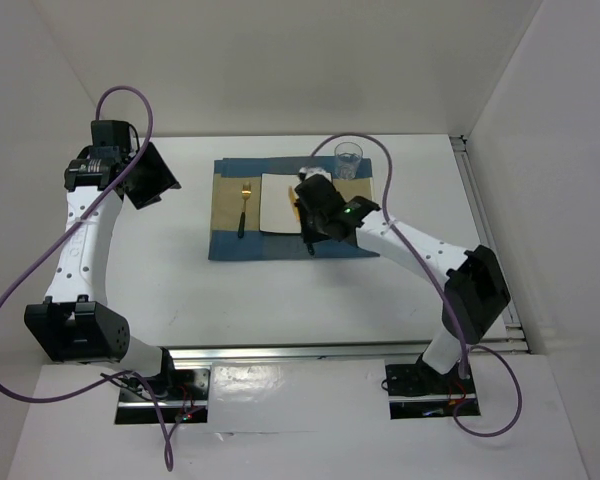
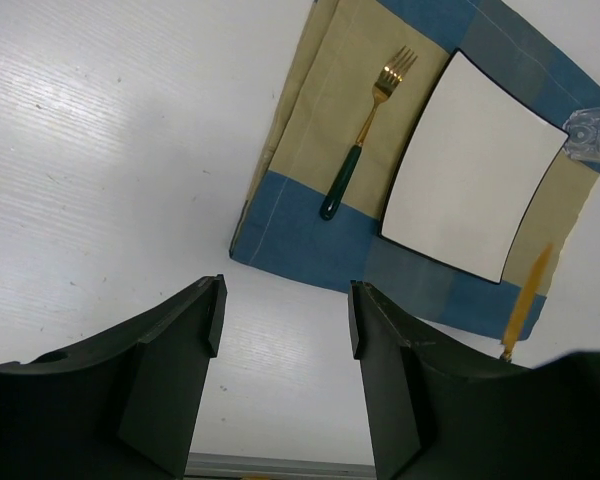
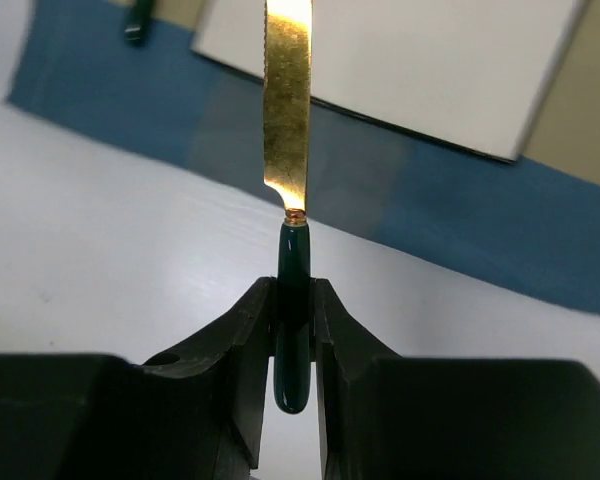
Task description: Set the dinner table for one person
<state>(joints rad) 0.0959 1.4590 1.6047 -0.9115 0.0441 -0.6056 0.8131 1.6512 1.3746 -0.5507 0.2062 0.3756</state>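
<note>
The white dinner table (image 1: pixel 140 270) carries a blue-and-tan placemat (image 1: pixel 230 245) with a square white plate (image 1: pixel 277 203) on it. A gold fork (image 1: pixel 244 208) with a green handle lies on the mat, left of the plate. My right gripper (image 3: pixel 293 300) is shut on the green handle of a gold knife (image 3: pixel 287 100). It holds the knife above the mat's near edge by the plate's right side, blade pointing away. From above, the right gripper (image 1: pixel 308 228) and knife (image 1: pixel 298 207) overlap the plate's right edge. My left gripper (image 2: pixel 285 315) hangs open over bare table, left of the mat, nothing between its jaws.
A clear drinking glass (image 1: pixel 348 158) stands at the mat's far right corner. White walls close in the table at the back and both sides. In the left wrist view the fork (image 2: pixel 365 130), plate (image 2: pixel 470 170) and knife (image 2: pixel 525 300) all show.
</note>
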